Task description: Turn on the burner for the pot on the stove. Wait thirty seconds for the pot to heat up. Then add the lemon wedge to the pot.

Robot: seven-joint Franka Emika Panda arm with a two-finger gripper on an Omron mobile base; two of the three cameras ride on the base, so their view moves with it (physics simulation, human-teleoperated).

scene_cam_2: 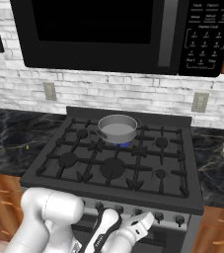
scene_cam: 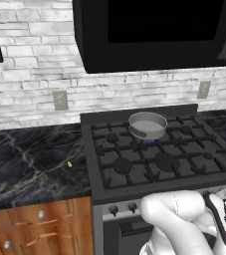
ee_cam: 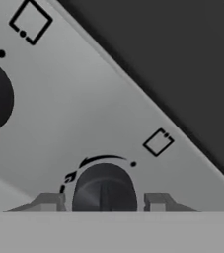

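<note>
Now we see our gripper (ee_cam: 103, 202) part open with a finger on each side of a dark knob (ee_cam: 103, 190), contact unclear, while the pot (scene_cam: 148, 125) sits over the blue-glowing burner (scene_cam: 149, 141) and the lemon wedge (scene_cam: 69, 164) lies on the counter (scene_cam: 30, 164).

A black microwave (scene_cam_2: 108, 34) is hanging on the white brick wall (scene_cam_2: 133, 91), its keypad (scene_cam_2: 207, 34) sitting at its right end. Below the microwave, two grey outlets (scene_cam_2: 50, 91) are sitting on that wall, one toward each side. Black marble counter (scene_cam: 30, 159) is lying lower left of the microwave, over wooden drawers (scene_cam: 35, 229).
</note>
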